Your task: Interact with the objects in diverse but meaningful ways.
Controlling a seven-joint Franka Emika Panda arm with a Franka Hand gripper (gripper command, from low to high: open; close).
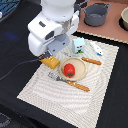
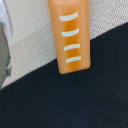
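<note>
A golden-yellow bread loaf [image 1: 49,62] lies at the edge of the pale placemat [image 1: 100,85], toward the exterior view's left. My gripper [image 1: 51,54] hangs right over it; its fingertips are hidden by the white hand. The wrist view shows the loaf [image 2: 70,35] very close, with white slash marks, lying half over the mat [image 2: 30,35] and half over black table [image 2: 75,100]; one finger shows at the left edge. A red tomato [image 1: 70,70] sits on a tan plate [image 1: 81,75]. A small pale blue carton [image 1: 78,45] and a white-and-blue tube [image 1: 96,48] stand further back.
Two orange-handled cutlery pieces [image 1: 91,61] [image 1: 75,84] lie on the mat beside the plate. A grey pot [image 1: 96,14] and a bowl [image 1: 124,19] sit at the back on a brown surface. A black cable runs along the exterior view's left.
</note>
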